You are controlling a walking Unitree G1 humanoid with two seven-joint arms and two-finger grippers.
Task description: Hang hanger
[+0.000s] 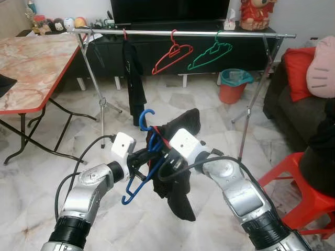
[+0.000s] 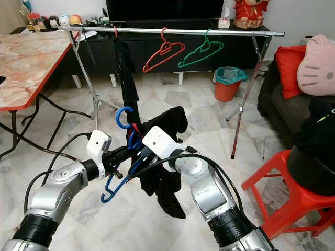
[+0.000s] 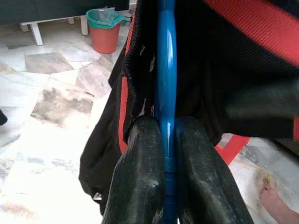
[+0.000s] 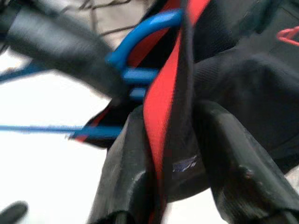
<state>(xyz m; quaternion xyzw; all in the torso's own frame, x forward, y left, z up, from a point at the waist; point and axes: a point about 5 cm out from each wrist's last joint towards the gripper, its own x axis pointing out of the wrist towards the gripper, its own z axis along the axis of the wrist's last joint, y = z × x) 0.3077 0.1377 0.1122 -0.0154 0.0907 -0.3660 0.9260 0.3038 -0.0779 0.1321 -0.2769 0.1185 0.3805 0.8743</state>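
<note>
Left hand [image 3: 166,154] pinches blue hanger [image 1: 148,157], right hand [image 4: 180,154] open around garment's edge.

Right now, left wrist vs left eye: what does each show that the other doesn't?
Left wrist: the left gripper's fingers pinching the blue hanger, and a bare foot.
Left eye: the rail with the red hanger and green hanger, the marble table.
Both: blue hanger, black garment, orange bin.

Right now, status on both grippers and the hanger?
Left gripper shut on blue hanger. Right gripper open around black garment's edge. Rail ahead, unreached.
</note>
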